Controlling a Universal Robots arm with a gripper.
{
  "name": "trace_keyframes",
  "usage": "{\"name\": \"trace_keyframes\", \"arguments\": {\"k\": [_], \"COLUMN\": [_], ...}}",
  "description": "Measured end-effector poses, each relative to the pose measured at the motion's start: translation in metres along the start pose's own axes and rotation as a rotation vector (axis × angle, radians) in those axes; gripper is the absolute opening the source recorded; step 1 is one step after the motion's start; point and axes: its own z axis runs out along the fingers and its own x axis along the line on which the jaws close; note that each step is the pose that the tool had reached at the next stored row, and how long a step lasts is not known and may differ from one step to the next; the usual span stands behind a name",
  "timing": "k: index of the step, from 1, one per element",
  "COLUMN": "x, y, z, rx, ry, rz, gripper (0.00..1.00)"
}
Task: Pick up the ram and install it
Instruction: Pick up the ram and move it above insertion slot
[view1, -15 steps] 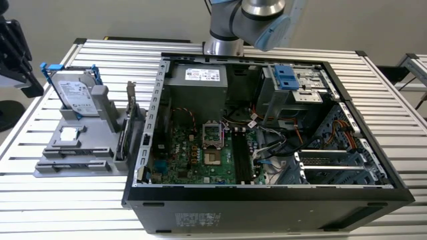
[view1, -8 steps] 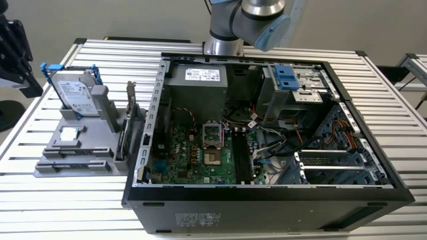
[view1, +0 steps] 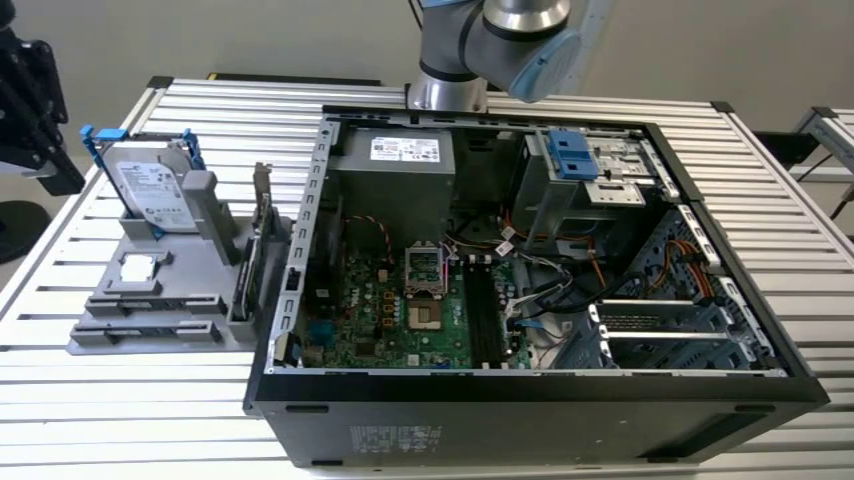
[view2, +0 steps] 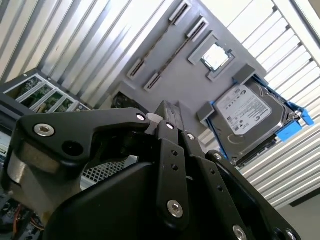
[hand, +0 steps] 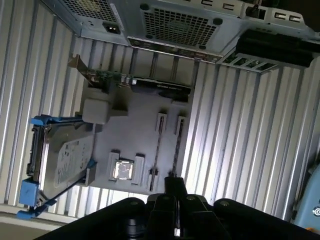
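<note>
Early stage, by the look of things: pick-up not yet made, installation wholly left to do. Black two-finger gripper (hand: 173, 184) drawn together at the tips with nothing between them, poised above a flat grey plastic parts fixture (hand: 137, 132) and apart from everything on it. Long, thin, dark ram (hand: 176, 147) judged to be one of two strips standing on edge between paired grey clips on that fixture, closest of all parts to the fingertips in the first wrist view.

In the exterior view, fixture at 9 o'clock from the open black desktop computer case (view1: 467, 420), both on a slatted aluminium table (view1: 80, 400). Grey robot arm (view1: 514, 40) at 12 o'clock, beyond the case. Inside the case, green motherboard (view1: 387, 310) exposed, with long dark memory slots (view1: 481, 315) toward 3 o'clock of the board; filled or vacant, impossible to tell.

As for writing:
- Silver-labelled hard drive in a blue plastic frame (view1: 147, 185), propped at 12 o'clock on the fixture, with dark printing, unreadable here.
- White sticker (view1: 404, 150) on the grey metal power supply, at 11 o'clock inside the case.
- Pale printed sticker (view1: 400, 437) on the case's outer wall at 6 o'clock, wording likewise not made out.
- Dark expansion card with a metal bracket (hand: 160, 90), on the fixture's edge next to the case, with faint lettering, not deciphered.
</note>
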Motion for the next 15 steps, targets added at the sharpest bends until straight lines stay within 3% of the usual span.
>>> {"name": "trace_keyframes", "arguments": {"k": [15], "x": [0.0002], "y": [-0.0015], "z": [0.0004], "rx": [0.0025], "ry": [-0.0042], "rz": [0.177], "gripper": [0.00]}}
